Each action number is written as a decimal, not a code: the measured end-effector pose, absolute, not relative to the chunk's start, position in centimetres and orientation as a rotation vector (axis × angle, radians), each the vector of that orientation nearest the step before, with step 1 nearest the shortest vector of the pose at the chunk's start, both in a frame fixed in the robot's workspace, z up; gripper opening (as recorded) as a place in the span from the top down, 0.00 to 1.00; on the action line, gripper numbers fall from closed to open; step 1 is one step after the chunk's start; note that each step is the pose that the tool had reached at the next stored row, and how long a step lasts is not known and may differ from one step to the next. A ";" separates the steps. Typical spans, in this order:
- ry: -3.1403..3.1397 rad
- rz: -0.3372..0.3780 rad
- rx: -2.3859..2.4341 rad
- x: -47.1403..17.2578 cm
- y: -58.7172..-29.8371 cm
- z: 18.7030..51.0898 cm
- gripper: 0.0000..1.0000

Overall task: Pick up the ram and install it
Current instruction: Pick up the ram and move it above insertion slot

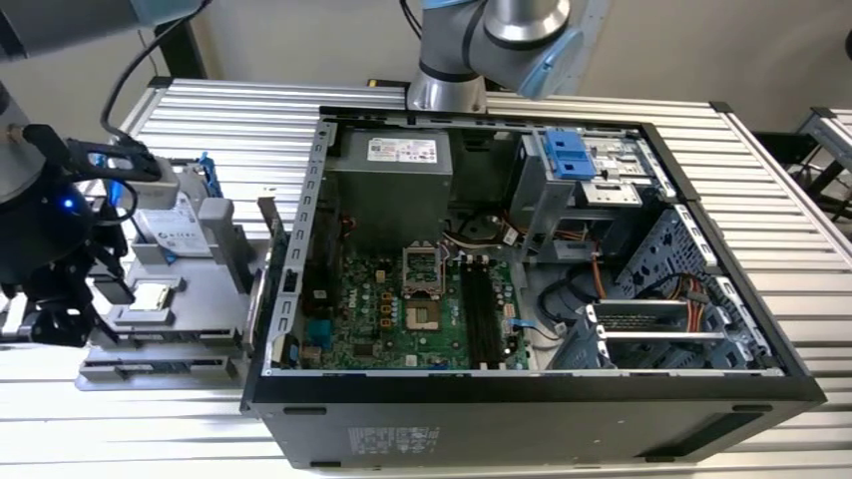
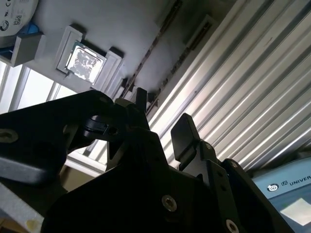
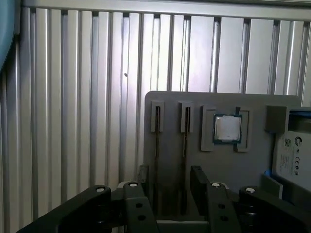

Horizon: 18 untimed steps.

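Note:
In both wrist views two long narrow slots in a grey holder (image 3: pixel 170 160) each carry a thin dark strip seen edge-on, which I take for the ram (image 3: pixel 186 141) (image 2: pixel 146 58). My gripper (image 3: pixel 171 180) (image 2: pixel 163 116) hangs open above the slot end of the holder, its black fingers (image 3: pixel 199 182) apart with nothing between them and no contact with the strips. In the exterior view the gripper (image 1: pixel 54 319) is at the far left, over the holder (image 1: pixel 174 334). The motherboard's long dark memory slots (image 1: pixel 482 319) lie inside the open computer case (image 1: pixel 533 394).
A square silver processor chip (image 3: pixel 227 128) (image 1: pixel 154 294) sits in a pocket of the holder, beside a silver hard drive (image 3: pixel 291 155) (image 1: pixel 174 225). The ribbed metal table (image 1: pixel 785 200) surrounds the case. A second arm's base (image 1: pixel 446 90) stands behind the case.

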State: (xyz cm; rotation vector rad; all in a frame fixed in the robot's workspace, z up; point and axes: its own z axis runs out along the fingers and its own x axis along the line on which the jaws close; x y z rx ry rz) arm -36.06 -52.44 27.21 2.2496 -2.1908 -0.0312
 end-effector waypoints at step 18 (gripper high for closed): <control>-2.193 -0.032 2.248 -36.1 -52.7 23.9 0.00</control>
